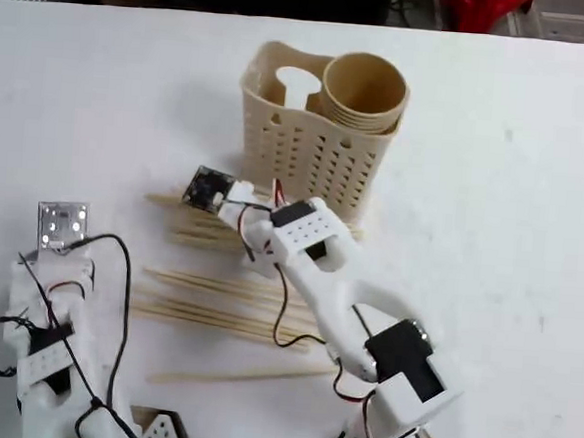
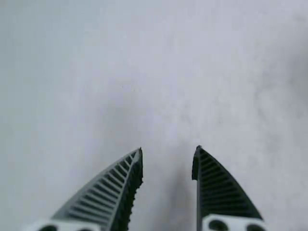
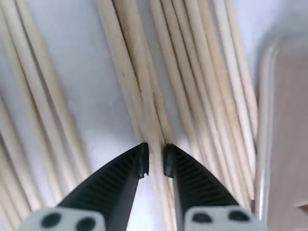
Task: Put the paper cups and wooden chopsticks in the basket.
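Looking down over the white table [image 1: 511, 244]: the basket [image 1: 307, 150] stands at the far middle, upright, with the paper cups [image 1: 366, 89] nested in one stack in its right compartment. Wooden chopsticks [image 1: 226, 305] lie flat on the table on the near side of the basket. One bunch is close against its foot, a looser spread lies nearer, and one lone stick lies nearest of all. Right arm stretches from the near right corner up to the bunch by the basket. Right gripper [image 3: 154, 161] is down among those sticks, jaws drawn nearly together, pinching one stick in the slim gap. The pale basket wall is just beside it. Left arm sits at the near left, well apart from the sticks. Left gripper [image 2: 168, 151] hangs over bare table, jaws moderately parted, holding nothing.
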Controlling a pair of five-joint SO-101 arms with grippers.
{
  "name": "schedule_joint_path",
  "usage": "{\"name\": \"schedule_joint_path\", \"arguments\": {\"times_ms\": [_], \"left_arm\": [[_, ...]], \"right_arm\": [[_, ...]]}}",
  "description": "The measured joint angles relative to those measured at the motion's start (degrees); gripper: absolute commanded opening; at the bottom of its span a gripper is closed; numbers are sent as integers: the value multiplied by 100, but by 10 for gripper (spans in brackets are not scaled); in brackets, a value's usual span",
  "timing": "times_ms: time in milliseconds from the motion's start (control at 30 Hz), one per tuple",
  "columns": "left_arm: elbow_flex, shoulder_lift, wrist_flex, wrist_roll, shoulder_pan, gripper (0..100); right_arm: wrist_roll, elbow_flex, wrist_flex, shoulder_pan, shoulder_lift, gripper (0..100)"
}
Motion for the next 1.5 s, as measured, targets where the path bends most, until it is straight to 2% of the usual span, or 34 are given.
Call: {"name": "schedule_joint_path", "arguments": {"times_ms": [167,300,567,733,900,1133,1233,1333,1500], "left_arm": [[0,0,0,0,0,192],[0,0,0,0,0,192],[0,0,0,0,0,192],[0,0,0,0,0,192],[0,0,0,0,0,192],[0,0,0,0,0,192],[0,0,0,0,0,192],[0,0,0,-26,18,192],[-229,0,-18,-35,1029,190]], "right_arm": [[0,-18,70,0,-18,16],[-352,-9,440,-9,-527,16],[-1714,-185,888,0,-2813,16],[-2391,-1099,897,0,-3675,16],[-2602,-2330,897,0,-3552,16],[-2620,-3991,774,149,-2338,16],[-2734,-4316,774,360,-1978,16],[-3174,-4378,791,607,-1952,16],[-3745,-4466,1125,1011,-1952,16]]}}
